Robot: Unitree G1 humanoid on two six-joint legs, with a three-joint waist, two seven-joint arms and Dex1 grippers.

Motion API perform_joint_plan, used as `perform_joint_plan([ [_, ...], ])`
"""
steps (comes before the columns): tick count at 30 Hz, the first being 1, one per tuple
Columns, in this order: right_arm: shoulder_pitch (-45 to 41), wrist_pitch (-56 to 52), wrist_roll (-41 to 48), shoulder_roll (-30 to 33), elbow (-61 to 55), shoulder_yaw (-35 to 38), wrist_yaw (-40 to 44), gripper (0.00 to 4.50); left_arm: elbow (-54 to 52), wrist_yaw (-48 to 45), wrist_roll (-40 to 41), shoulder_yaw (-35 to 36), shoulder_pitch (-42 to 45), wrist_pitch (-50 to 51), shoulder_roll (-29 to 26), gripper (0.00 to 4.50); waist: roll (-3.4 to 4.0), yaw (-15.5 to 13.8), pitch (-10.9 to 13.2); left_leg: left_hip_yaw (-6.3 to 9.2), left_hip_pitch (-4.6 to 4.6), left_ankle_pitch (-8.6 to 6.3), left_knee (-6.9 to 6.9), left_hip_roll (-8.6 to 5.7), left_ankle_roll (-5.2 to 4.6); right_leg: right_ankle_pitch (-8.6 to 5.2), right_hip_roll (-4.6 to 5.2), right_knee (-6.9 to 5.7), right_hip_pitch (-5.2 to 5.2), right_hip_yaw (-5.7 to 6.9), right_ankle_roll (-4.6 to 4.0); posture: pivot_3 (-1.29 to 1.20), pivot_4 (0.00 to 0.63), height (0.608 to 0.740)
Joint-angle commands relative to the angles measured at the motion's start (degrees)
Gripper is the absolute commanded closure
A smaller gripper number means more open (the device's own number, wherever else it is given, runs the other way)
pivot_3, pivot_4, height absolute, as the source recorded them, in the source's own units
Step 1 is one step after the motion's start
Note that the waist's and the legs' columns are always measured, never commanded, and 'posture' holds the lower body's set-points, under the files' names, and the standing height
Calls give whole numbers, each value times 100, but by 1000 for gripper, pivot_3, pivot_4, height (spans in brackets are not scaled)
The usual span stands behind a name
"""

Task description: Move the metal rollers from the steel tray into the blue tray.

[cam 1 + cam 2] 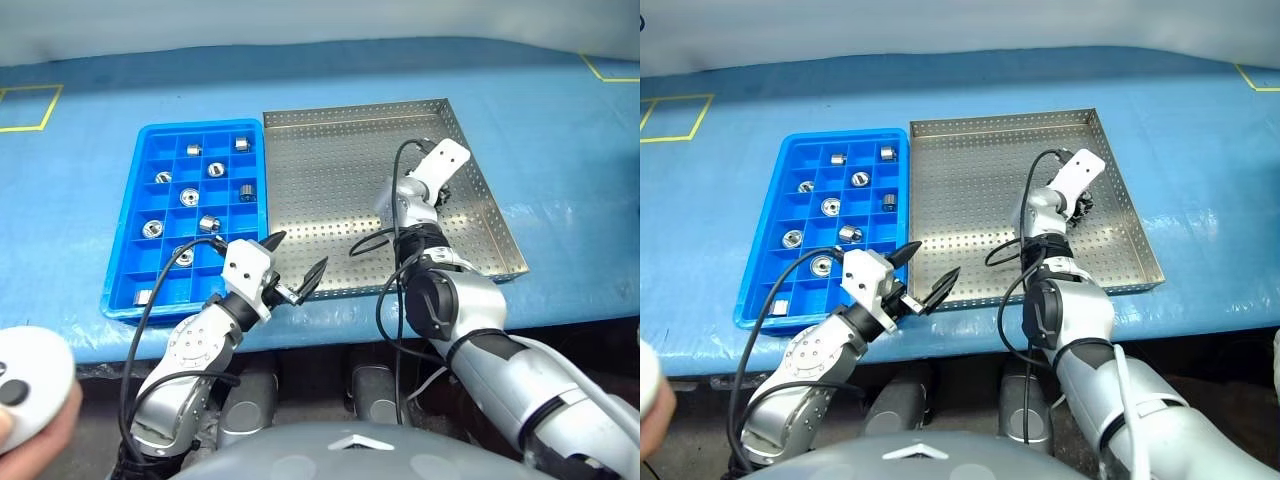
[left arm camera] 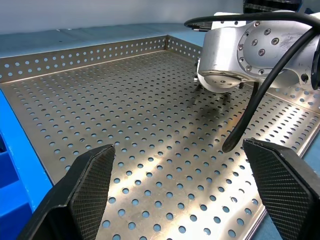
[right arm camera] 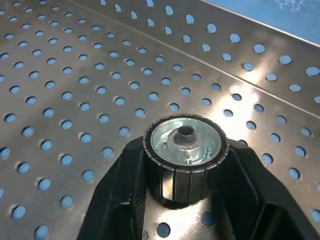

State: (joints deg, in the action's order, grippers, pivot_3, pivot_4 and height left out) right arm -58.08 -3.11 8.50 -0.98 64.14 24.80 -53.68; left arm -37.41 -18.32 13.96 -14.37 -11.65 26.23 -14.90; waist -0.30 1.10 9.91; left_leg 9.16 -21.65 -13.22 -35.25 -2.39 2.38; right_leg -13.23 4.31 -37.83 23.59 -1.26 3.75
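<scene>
The steel tray is a square sheet of bright metal, its floor and low rims punched with rows of small round holes. Touching its left rim lies the blue tray, glossy plastic divided into small square compartments; both rest on a blue table top.

Ten metal rollers sit singly in the blue tray's cells, each a short shiny ring with a dark centre hole. One more roller stands upright near the steel tray's right rim, ribbed on its side, with a recessed silvery face.

The right gripper has its black fingers clamped on this roller's sides, just above the perforated floor. The left gripper, with finely cross-hatched pads, hangs spread wide and empty over the steel tray's near rim.
</scene>
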Motion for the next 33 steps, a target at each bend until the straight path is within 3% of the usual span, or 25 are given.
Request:
perform_joint_plan([
  [1,24,-121,-189,-142,-223,-325,15,2798,-93,49,0,25,86,-12,41,0,0,14,0,-1,0,0,0,0,0,0,0,0,2,-1,0,166,150,740],
  [5,374,-519,-562,-466,-1126,-929,210,2798,-79,173,13,152,111,-18,103,0,3,24,-1,-1,0,0,2,1,0,0,-1,-4,5,-4,-1,171,150,740],
  [8,803,-954,-788,-713,-2305,-1550,810,2798,-89,345,-72,246,65,-109,180,0,5,-3,-1,0,-3,0,3,1,1,0,-2,-4,9,-5,0,176,150,740],
  [13,1445,-1845,-774,-831,-4377,-2771,2476,2798,-178,787,-259,616,-102,-356,390,0,9,-39,-2,2,-6,0,2,0,0,1,-2,0,11,-4,2,196,150,740],
  [19,1769,-3005,-42,-591,-6054,-3776,4819,2798,-566,1024,-461,1140,-542,-568,343,0,9,-76,-2,10,-5,0,3,2,0,-1,-5,1,10,2,2,250,150,740],
  [22,1873,-3562,178,-384,-6568,-4225,5716,2798,-873,919,-429,1357,-936,-582,212,0,9,-147,-2,17,-7,-1,4,2,0,-3,-5,5,8,7,2,280,150,740],
  [33,2321,-4295,365,103,-7198,-5760,7624,2798,-1526,638,-370,1632,-2928,-1309,210,0,-4,-536,3,28,-20,-4,5,1,2,-43,2,10,14,23,5,402,150,740],
])
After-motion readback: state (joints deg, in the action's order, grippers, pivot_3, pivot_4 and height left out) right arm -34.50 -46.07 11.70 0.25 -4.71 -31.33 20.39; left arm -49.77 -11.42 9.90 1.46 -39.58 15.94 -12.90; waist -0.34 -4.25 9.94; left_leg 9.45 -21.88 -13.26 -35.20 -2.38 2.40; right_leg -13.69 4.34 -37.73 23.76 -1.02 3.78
